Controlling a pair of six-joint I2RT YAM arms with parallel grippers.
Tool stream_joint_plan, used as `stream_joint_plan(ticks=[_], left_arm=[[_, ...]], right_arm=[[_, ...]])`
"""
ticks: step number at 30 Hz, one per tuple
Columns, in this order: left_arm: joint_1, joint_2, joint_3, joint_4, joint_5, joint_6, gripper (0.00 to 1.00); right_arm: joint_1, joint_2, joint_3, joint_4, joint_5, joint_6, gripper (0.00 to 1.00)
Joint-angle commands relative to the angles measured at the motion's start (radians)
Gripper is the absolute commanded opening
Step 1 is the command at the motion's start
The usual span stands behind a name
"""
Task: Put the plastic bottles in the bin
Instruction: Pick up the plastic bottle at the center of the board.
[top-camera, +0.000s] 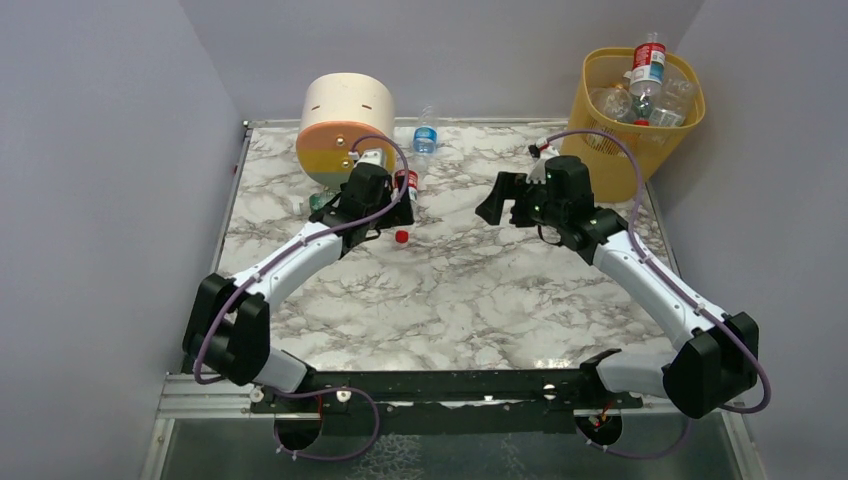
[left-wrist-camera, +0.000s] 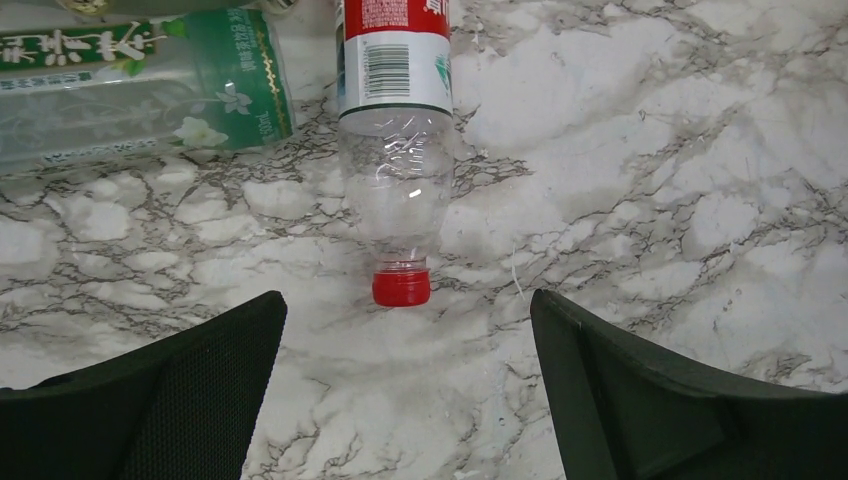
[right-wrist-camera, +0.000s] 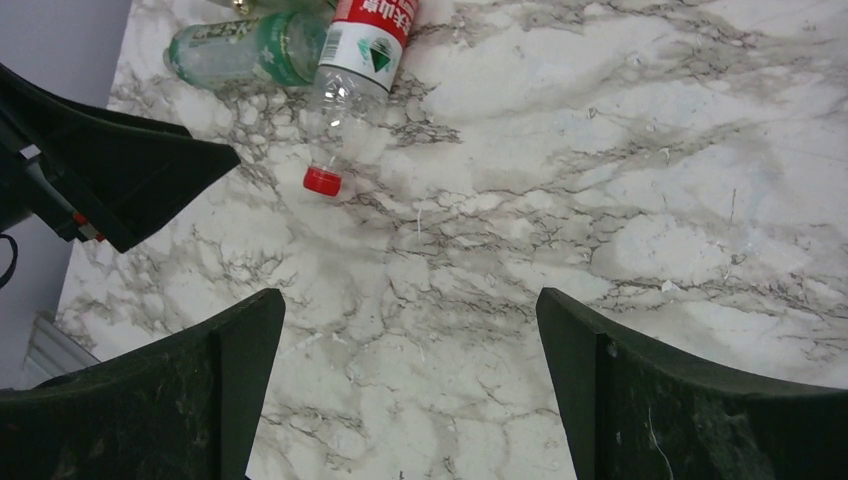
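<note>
green-label bottle (left-wrist-camera: 150, 90) lying far left, left gripper (left-wrist-camera: 408, 310) spread wide and empty, red-label bottle (left-wrist-camera: 395, 150) lying just ahead with its cap toward it, right gripper (right-wrist-camera: 410, 300) spread wide too, over bare marble table (top-camera: 450, 300), bin (top-camera: 600, 150) far right corner, several bottles (top-camera: 648, 65) already in

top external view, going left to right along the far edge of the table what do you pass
round drawer unit → blue-labelled bottle → bin, which sits at the far right corner
</note>
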Motion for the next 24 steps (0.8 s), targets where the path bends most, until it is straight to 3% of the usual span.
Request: stream_joint_plan(ticks=[1,12,24], left_arm=[[0.002,0.122,0.015,0.098,0.059,0.019,0.98],[0.002,0.311,0.038,0.182,-0.050,0.046,0.92],[0.002,0.387,0.060,0.190,-0.034,0.054,0.68]], right_arm=[[0.003,-0.035,-0.029,0.048,0.024,-0.001,0.99],[0.003,-0.041,-0.075,0.054,0.010,0.006,0.99],[0.003,-0.004,-0.077,0.069,-0.010,0.012,0.99]])
